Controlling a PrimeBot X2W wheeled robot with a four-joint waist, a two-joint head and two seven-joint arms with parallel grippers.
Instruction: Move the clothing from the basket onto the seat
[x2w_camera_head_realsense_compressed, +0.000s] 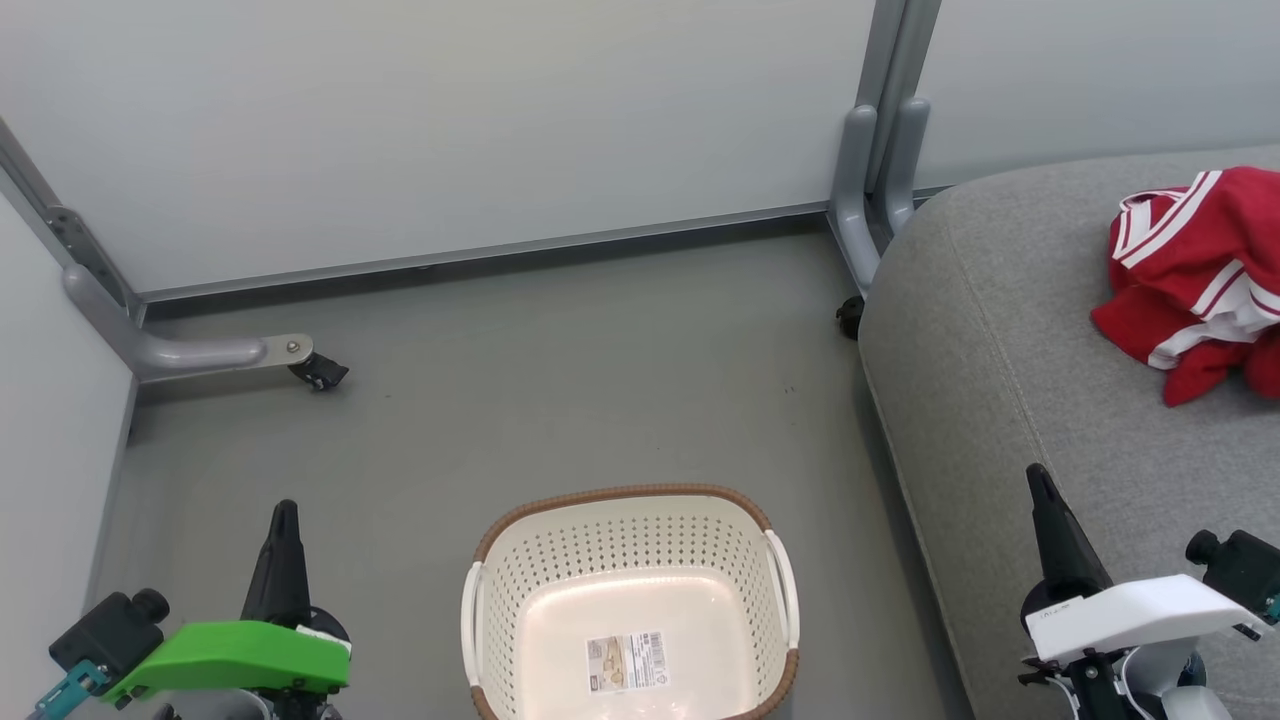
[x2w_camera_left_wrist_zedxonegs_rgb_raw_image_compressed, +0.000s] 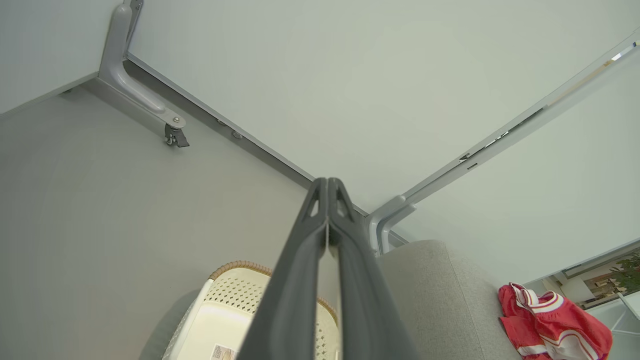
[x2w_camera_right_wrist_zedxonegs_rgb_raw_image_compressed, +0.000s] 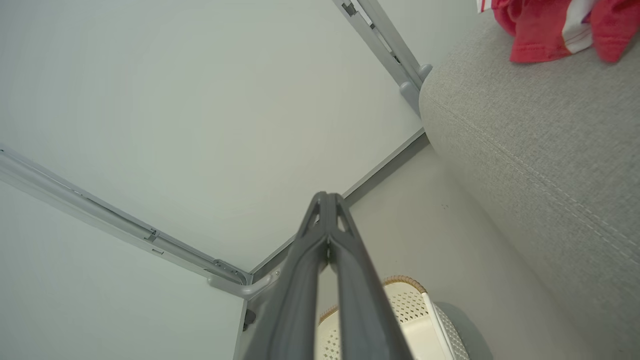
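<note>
Now the clothing (x2w_camera_head_realsense_compressed: 1190, 280) lies as a red heap with white stripes on the seat (x2w_camera_head_realsense_compressed: 1000, 400), toward its far right side, well apart from both tools. The right tool (x2w_camera_head_realsense_compressed: 1036, 482) shows over the seat's near part and is nearer the heap than the left tool (x2w_camera_head_realsense_compressed: 285, 512), which hangs over the floor (x2w_camera_head_realsense_compressed: 560, 380) to the left of the basket (x2w_camera_head_realsense_compressed: 620, 496). Each tool has its two fingers pressed together, pinching nothing. The basket stands on the floor between the tools, just beside the seat, with a label (x2w_camera_head_realsense_compressed: 627, 660) on its bare bottom. By count: one basket, one seat, two tools and one heap, perhaps two garments, though the folds hide where one ends.
</note>
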